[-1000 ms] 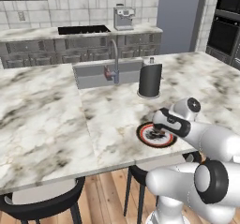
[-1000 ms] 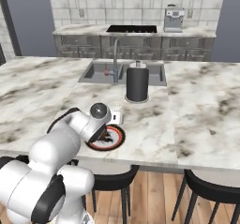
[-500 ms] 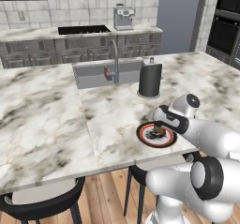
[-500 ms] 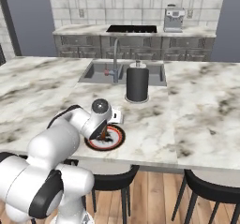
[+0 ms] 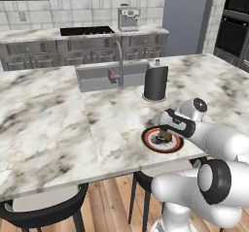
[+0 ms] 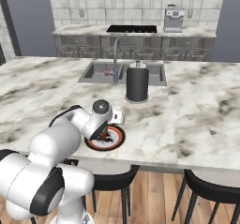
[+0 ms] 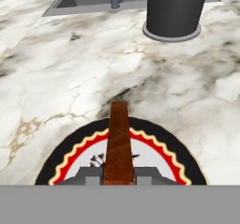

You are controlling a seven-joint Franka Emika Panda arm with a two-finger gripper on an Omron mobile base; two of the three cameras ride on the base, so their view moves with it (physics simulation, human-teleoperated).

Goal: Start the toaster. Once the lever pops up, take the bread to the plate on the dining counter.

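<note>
End effector (image 7: 119,175) clamped on the bread (image 7: 118,143), held edge-up over the plate (image 7: 183,160).

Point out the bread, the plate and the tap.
bread (image 7: 118,143), hand view, its brown upper edge.
plate (image 5: 151,142), left base view, its dark left rim.
tap (image 6: 116,61), right base view, its upright neck.

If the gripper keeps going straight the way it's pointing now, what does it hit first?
Most likely the plate. The gripper, shut on the bread, points down over the plate's centre, so the slice's lower edge would meet the plate first. How much gap remains is unclear.
</note>
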